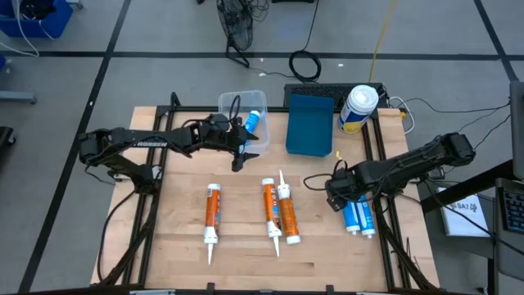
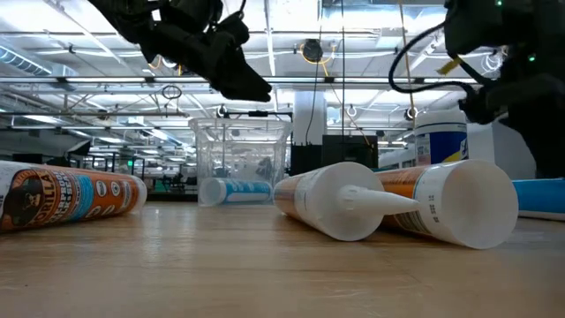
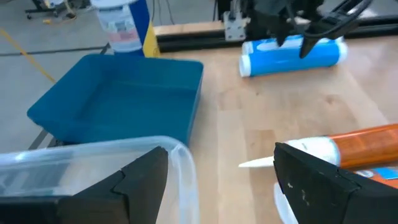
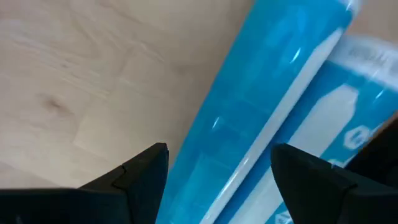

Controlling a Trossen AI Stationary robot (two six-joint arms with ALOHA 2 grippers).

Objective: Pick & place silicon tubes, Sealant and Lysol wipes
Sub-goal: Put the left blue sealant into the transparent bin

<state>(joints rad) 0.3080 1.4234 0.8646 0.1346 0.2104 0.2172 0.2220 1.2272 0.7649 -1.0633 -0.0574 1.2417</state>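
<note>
Three orange-and-white tubes (image 1: 213, 211) (image 1: 269, 206) (image 1: 286, 215) lie on the wooden table (image 1: 176, 221). Two blue tubes (image 1: 358, 216) lie side by side at the right. My right gripper (image 4: 219, 149) points down over them, open, its fingers on either side of one blue tube (image 4: 261, 106); no touch shows. My left gripper (image 3: 221, 149) hangs open and empty beside the clear bin (image 1: 237, 102), in which one blue tube (image 1: 254, 123) lies. The Lysol wipes (image 1: 359, 106) stand upright at the back right.
A blue bin (image 1: 310, 124) stands between the clear bin and the Lysol wipes. Black rails (image 1: 381, 156) run along the table's sides. Cables (image 1: 304, 65) lie on the floor beyond the far edge. Bare wood lies between the orange tubes and the table's near edge.
</note>
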